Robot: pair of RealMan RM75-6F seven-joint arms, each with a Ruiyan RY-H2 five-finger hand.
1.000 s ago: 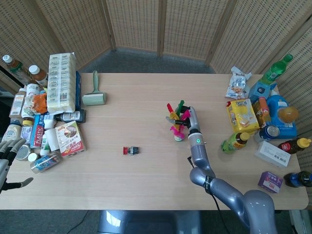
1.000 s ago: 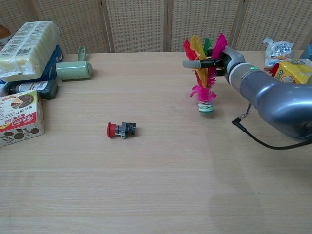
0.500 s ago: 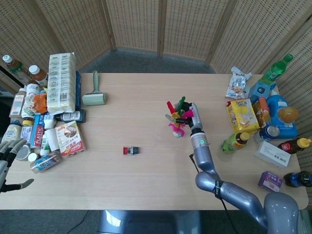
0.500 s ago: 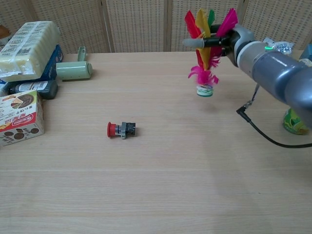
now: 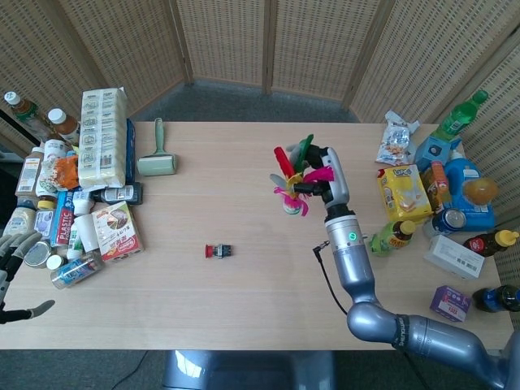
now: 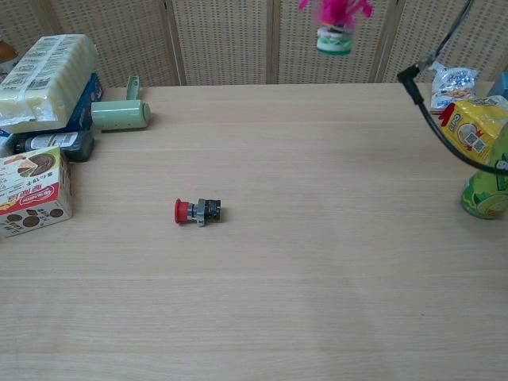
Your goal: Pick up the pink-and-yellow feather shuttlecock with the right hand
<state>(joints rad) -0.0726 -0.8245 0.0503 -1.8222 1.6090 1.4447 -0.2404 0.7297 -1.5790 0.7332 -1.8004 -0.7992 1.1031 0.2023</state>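
The surface (image 5: 244, 292) carried a small red button switch (image 5: 218, 250), the landmark here. Up and to the right of it, the right hand (image 5: 329, 183) gripped the shuttlecock (image 5: 294, 180) by its feathers, holding it off the surface. Far left of the switch, the left hand (image 5: 15, 260) lay with fingers apart, holding nothing.
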